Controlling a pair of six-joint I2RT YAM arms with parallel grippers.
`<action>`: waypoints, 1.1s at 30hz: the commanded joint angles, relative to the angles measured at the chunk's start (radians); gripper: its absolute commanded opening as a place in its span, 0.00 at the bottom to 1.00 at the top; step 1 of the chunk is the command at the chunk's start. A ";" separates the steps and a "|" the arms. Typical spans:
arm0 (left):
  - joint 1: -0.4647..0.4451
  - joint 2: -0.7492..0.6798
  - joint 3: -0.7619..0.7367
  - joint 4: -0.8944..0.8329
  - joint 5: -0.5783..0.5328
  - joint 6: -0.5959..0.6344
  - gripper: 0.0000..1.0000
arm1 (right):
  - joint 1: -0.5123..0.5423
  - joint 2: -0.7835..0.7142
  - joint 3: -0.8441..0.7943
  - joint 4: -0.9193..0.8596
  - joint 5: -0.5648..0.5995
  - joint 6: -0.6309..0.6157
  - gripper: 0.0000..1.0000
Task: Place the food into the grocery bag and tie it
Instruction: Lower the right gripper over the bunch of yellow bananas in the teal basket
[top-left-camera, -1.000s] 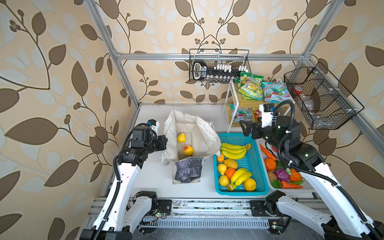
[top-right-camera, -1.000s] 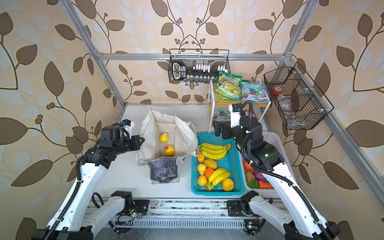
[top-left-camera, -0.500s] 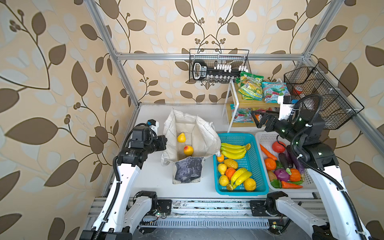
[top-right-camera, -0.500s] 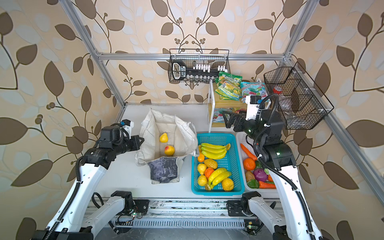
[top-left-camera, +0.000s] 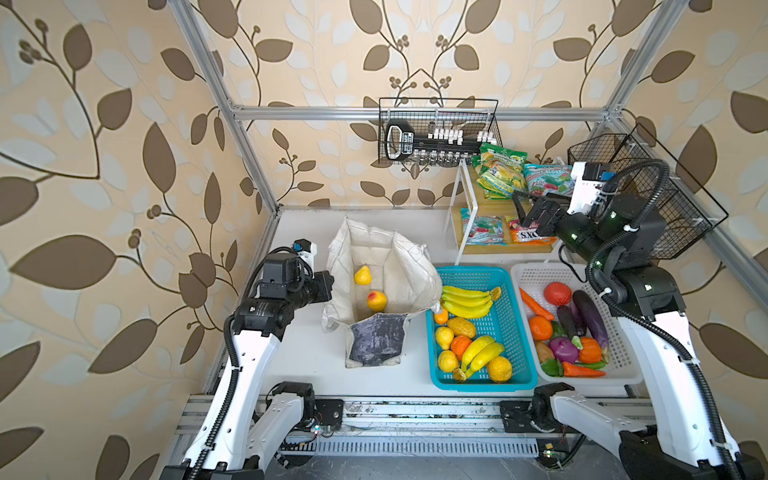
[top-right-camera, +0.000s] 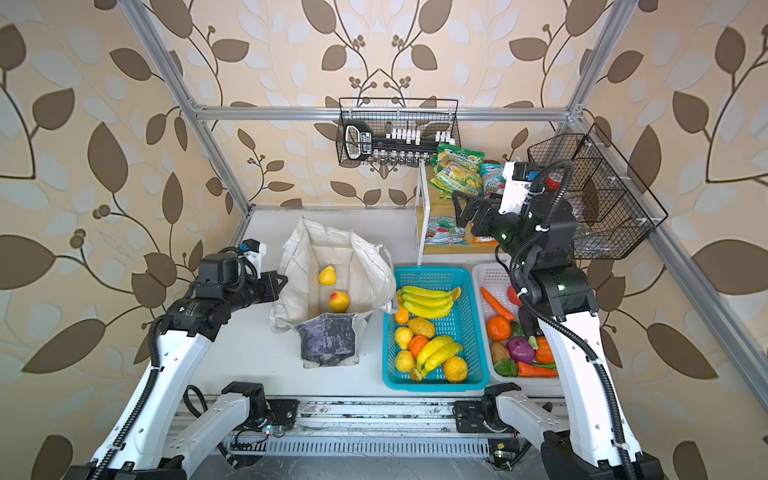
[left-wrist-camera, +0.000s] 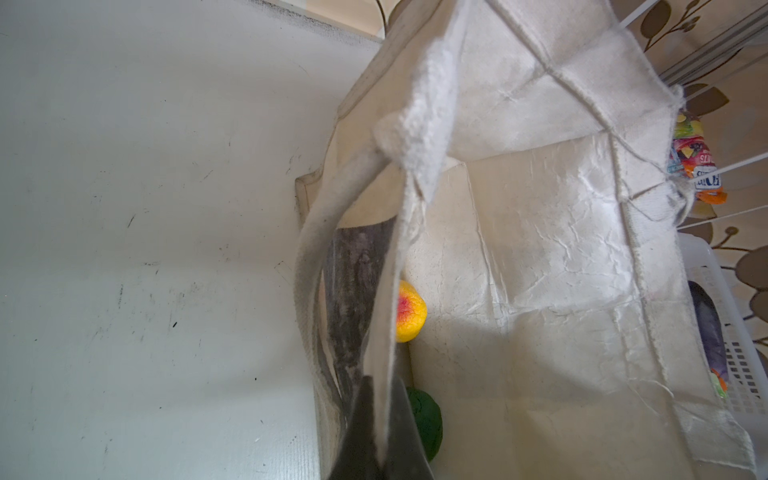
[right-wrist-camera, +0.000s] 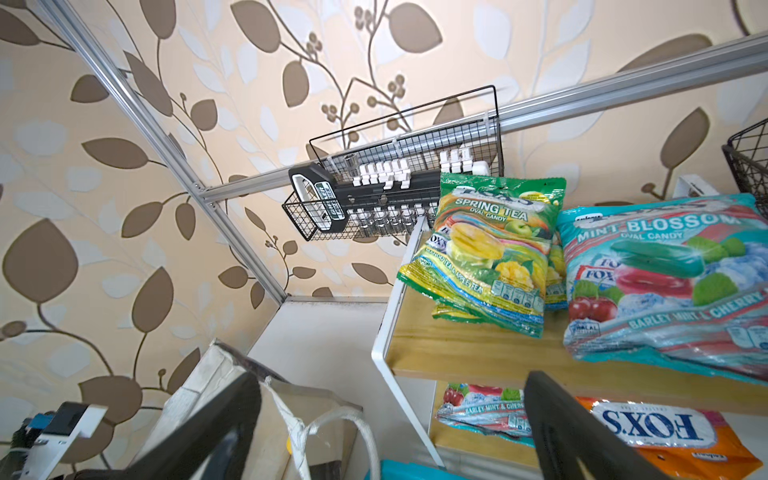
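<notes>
The grocery bag (top-left-camera: 386, 266) stands open on the table, its grey print panel facing front. My left gripper (top-left-camera: 328, 286) is shut on the bag's left rim; in the left wrist view cloth runs between the closed fingers (left-wrist-camera: 380, 436). Inside lie a yellow pear (top-left-camera: 362, 275), a yellow-red peach (top-left-camera: 377, 301) and a green piece (left-wrist-camera: 426, 419). My right gripper (top-left-camera: 521, 208) hangs open and empty in front of the shelf, near the green-yellow packet (right-wrist-camera: 490, 253) and the teal-red packet (right-wrist-camera: 665, 282). A banana bunch (top-left-camera: 467, 297) lies in the turquoise basket (top-left-camera: 511, 286).
A white basket (top-left-camera: 536, 274) of toy vegetables stands right of the turquoise one. The white-framed wooden shelf (top-left-camera: 465, 216) holds more packets (top-left-camera: 482, 230) on its lower level. One wire basket (top-left-camera: 436, 133) hangs on the back wall and another (top-left-camera: 648, 199) on the right wall.
My right arm has swung from over the turquoise basket back and to the right, up to the shelf, its gripper staying open. The left arm and bag have not moved.
</notes>
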 joint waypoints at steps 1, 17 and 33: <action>-0.008 -0.016 0.009 0.008 0.020 0.020 0.00 | -0.005 0.056 0.062 -0.016 0.020 -0.031 1.00; -0.008 -0.009 0.010 0.009 0.031 0.018 0.00 | 0.000 -0.120 -0.266 -0.077 -0.003 -0.026 0.99; -0.008 -0.001 0.010 0.005 0.018 0.019 0.00 | 0.004 -0.132 -0.688 0.030 0.045 -0.010 0.89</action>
